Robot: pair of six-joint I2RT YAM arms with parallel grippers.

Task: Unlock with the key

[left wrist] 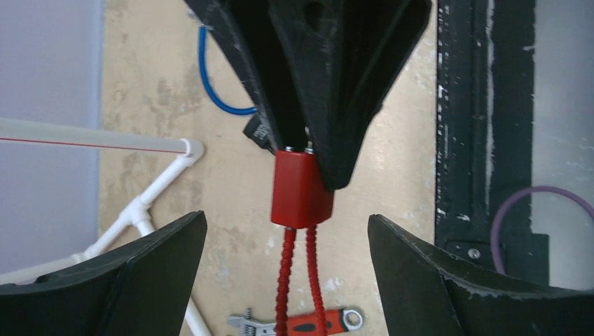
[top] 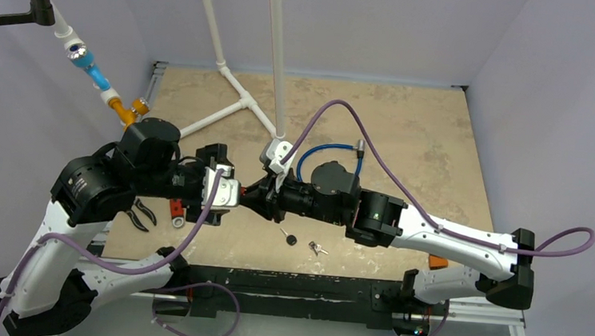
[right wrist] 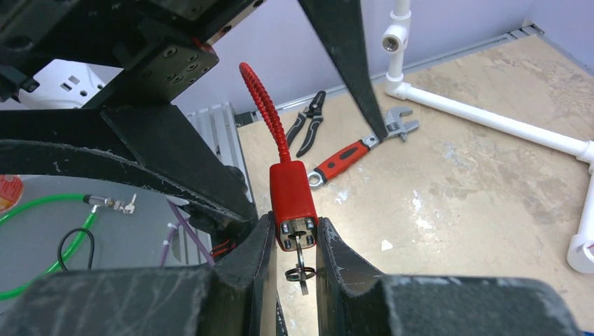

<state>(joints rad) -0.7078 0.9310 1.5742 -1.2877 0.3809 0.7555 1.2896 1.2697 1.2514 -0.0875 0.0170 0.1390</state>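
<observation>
The red padlock [right wrist: 293, 196] is a small block with a red ribbed cable shackle [left wrist: 284, 280]. My right gripper [right wrist: 295, 224] is shut on the block's sides and holds it in the air. A metal key [right wrist: 300, 262] with a small ring sticks out of the keyhole on the end face, toward the right wrist camera. My left gripper [left wrist: 287, 218] is open, with a finger [left wrist: 154, 266] well out to either side of the lock [left wrist: 301, 189], touching nothing. In the top view the two grippers [top: 246, 192] meet nose to nose at left of centre, and the lock is hidden there.
A red-handled adjustable wrench [right wrist: 354, 155] and black pliers [right wrist: 308, 126] lie on the table under the left arm. Two loose keys [top: 289, 237] [top: 318, 248] lie near the front edge. A white pipe frame [top: 235, 103] and a blue cable [top: 328, 150] stand behind.
</observation>
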